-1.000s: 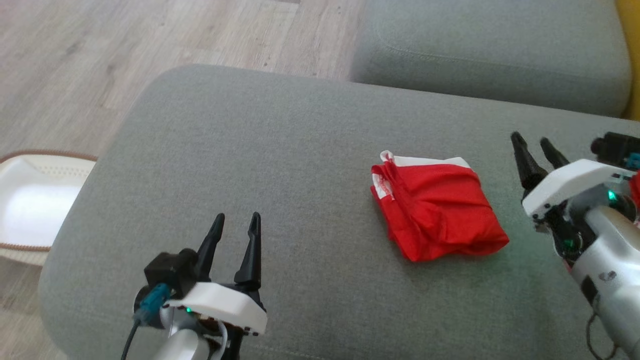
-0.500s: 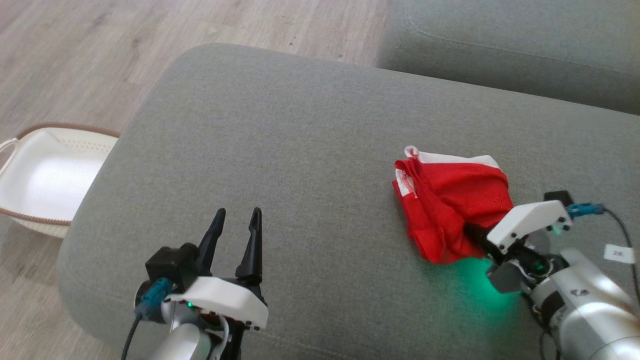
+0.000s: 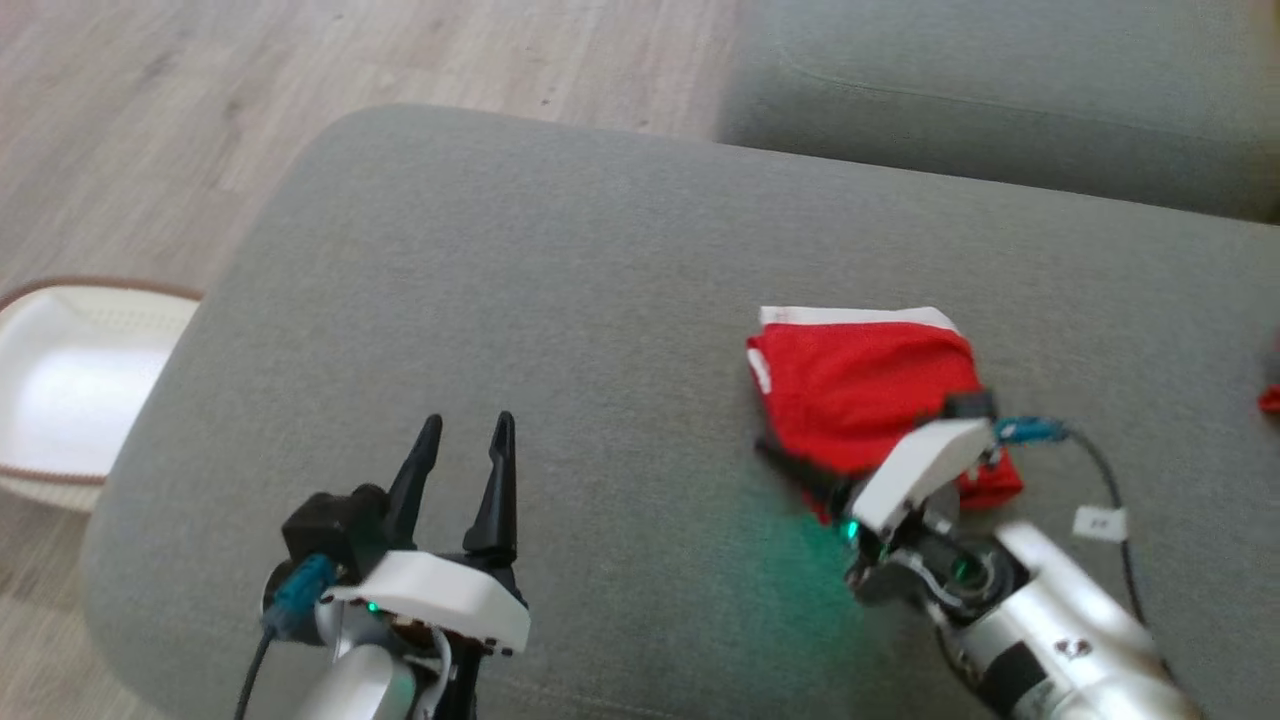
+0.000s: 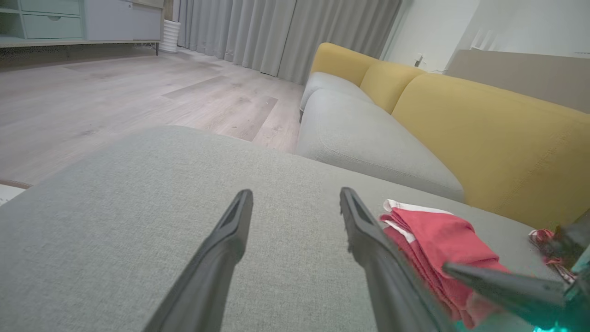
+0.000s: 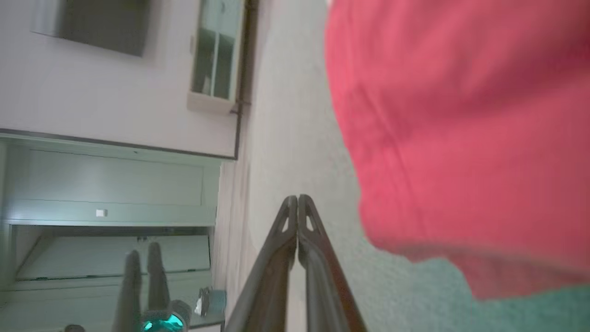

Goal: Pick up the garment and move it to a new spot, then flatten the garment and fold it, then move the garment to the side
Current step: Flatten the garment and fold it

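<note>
The garment (image 3: 860, 390) is a red folded bundle with a white edge, lying on the grey sofa seat (image 3: 560, 300) right of centre. My right gripper (image 3: 778, 457) lies low along the garment's near edge, fingers pointing left. In the right wrist view those fingertips (image 5: 297, 199) are pressed together with nothing between them, and the garment (image 5: 461, 138) sits beside them. From the left wrist view the garment (image 4: 438, 240) lies to the right, with the right gripper's dark fingers (image 4: 488, 279) at its near side. My left gripper (image 3: 462, 425) (image 4: 295, 196) hovers open over bare cushion, well left of the garment.
A white basket (image 3: 60, 400) stands on the wooden floor off the seat's left edge. A second grey cushion (image 3: 1000, 100) lies behind, with a yellow backrest (image 4: 484, 138) beyond it. Another small red piece (image 3: 1270, 400) lies at the far right.
The right gripper went from open at the garment's right to shut, and swung down to the garment's near edge, fingers now pointing left. The head camera shifted. The left gripper stayed put.
</note>
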